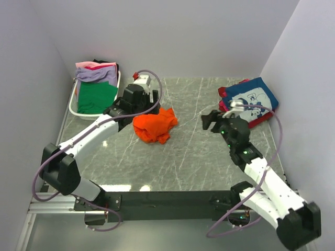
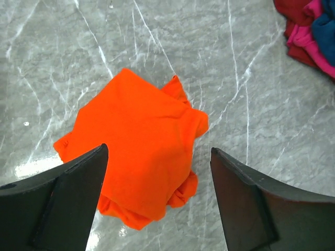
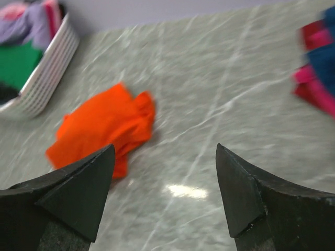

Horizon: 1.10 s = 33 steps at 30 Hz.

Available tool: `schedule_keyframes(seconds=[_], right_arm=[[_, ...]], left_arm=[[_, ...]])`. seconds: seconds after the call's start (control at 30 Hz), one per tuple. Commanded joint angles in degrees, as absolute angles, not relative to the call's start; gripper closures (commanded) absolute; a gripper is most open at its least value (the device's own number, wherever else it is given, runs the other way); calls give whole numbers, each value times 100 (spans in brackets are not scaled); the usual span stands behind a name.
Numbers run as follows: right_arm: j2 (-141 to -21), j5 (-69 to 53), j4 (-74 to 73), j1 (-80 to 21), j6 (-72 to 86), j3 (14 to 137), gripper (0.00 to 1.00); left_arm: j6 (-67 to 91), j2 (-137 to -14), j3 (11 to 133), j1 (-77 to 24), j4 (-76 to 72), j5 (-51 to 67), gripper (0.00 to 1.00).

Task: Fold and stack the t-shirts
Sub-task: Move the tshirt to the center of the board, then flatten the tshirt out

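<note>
With left fingers (image 2: 63, 201) and right fingers (image 3: 73, 193) released, pinching the crumpled orange t-shirt (image 2: 138, 146), nine o'clock of desk (image 1: 188, 157) centre, risks snagging doubled layers.

Bright, even light falls from overhead, leaving white glare patches on the grey marbled tabletop (image 1: 188, 157) and only a soft shadow under the crumpled orange cloth t-shirt (image 2: 141, 141). The left wrist view is sharp. The right wrist view is smeared, and the white slatted plastic basket (image 3: 47, 68) is blurred.
</note>
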<state>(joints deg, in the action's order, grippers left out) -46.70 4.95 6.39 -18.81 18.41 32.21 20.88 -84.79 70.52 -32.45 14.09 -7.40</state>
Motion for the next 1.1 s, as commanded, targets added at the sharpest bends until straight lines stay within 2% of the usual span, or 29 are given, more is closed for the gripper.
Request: schedule_keyframes(seconds=[0.0, 0.4, 0.57, 1.07], right_arm=[[-5114, 221, 1150, -2407, 2012, 3516, 17], [-6907, 703, 1345, -4640, 2136, 4209, 20], [-7479, 835, 1301, -5289, 2171, 4613, 20], [-9307, 1529, 624, -5616, 2127, 5598, 24]], left_arm=[[2197, -7824, 6839, -3270, 1020, -869, 15], [2768, -6303, 5371, -3182, 1256, -1942, 11], [3075, -5687, 4562, -2647, 1028, -1487, 9], [3111, -5950, 4219, -2426, 861, -1178, 8]])
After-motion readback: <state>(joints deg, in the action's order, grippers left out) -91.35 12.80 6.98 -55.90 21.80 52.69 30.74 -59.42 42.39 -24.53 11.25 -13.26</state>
